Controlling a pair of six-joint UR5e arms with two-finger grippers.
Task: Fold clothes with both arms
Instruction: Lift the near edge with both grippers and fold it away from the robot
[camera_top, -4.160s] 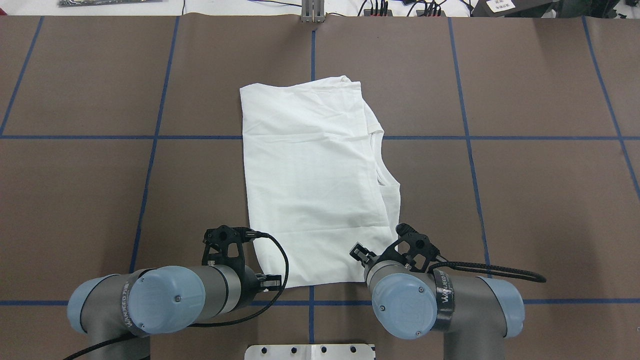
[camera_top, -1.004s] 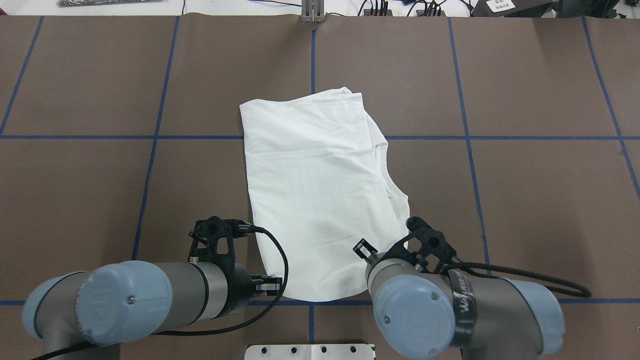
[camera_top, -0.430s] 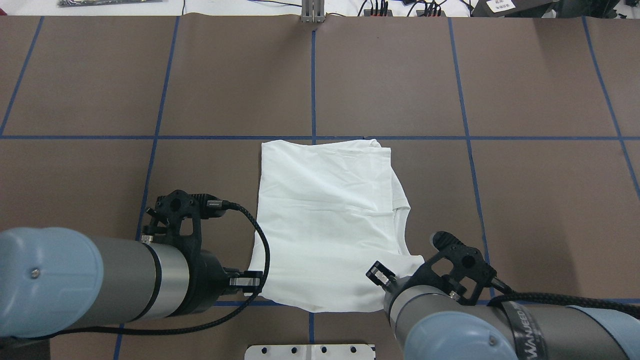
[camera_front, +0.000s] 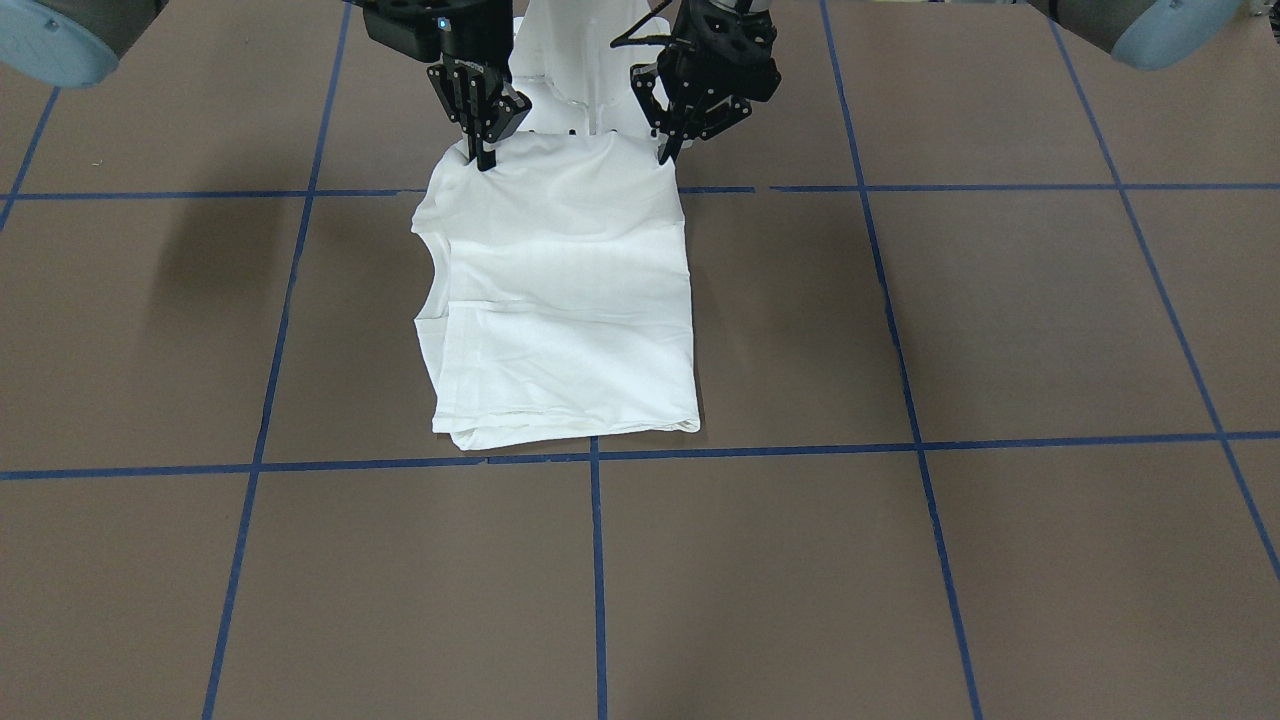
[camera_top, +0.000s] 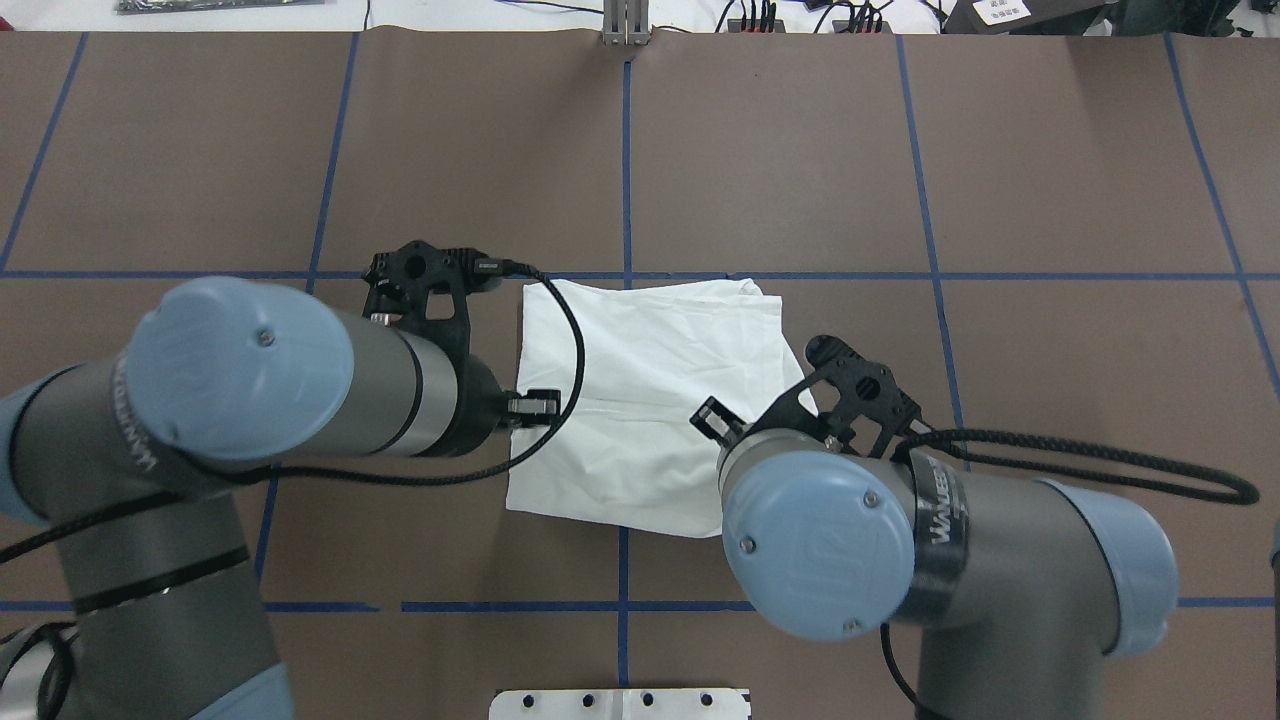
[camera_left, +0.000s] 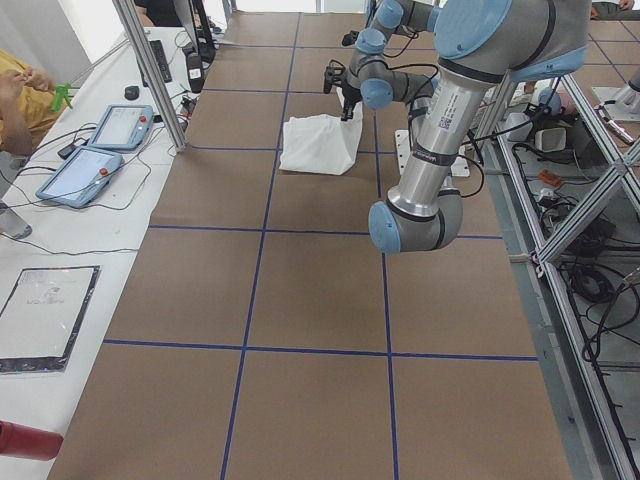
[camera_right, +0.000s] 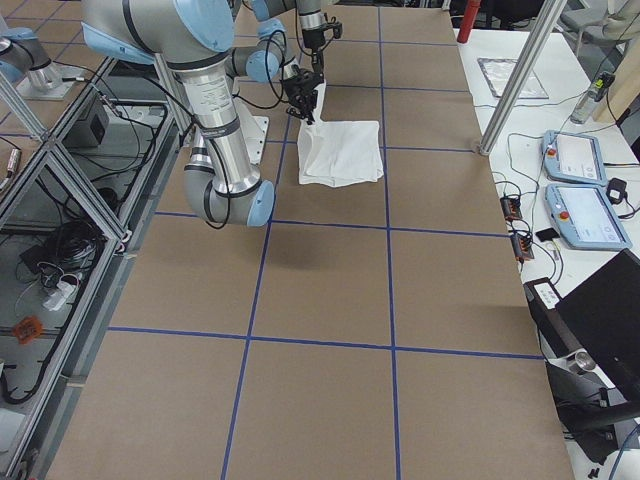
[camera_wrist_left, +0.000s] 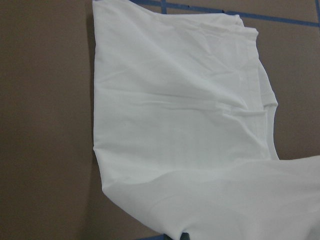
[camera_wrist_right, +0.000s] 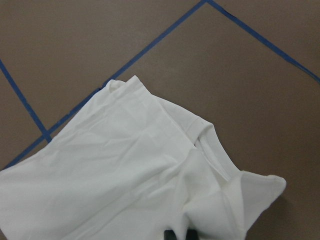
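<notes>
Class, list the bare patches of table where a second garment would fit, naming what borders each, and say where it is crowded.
Bare: the row of table beyond the white T-shirt, up to the far edge, and the squares right of the right arm. Crowded: the shirt's near edge, where the left gripper and right gripper pinch it beneath both arms.

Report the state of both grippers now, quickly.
Left gripper: shut on a robot-side corner of the white fabric T-shirt.
Right gripper: shut on the T-shirt's other robot-side corner.

Left hand (camera_front: 667, 150) and right hand (camera_front: 486, 158) moved forward, T-shirt (camera_top: 640, 390) hem lifted over
</notes>
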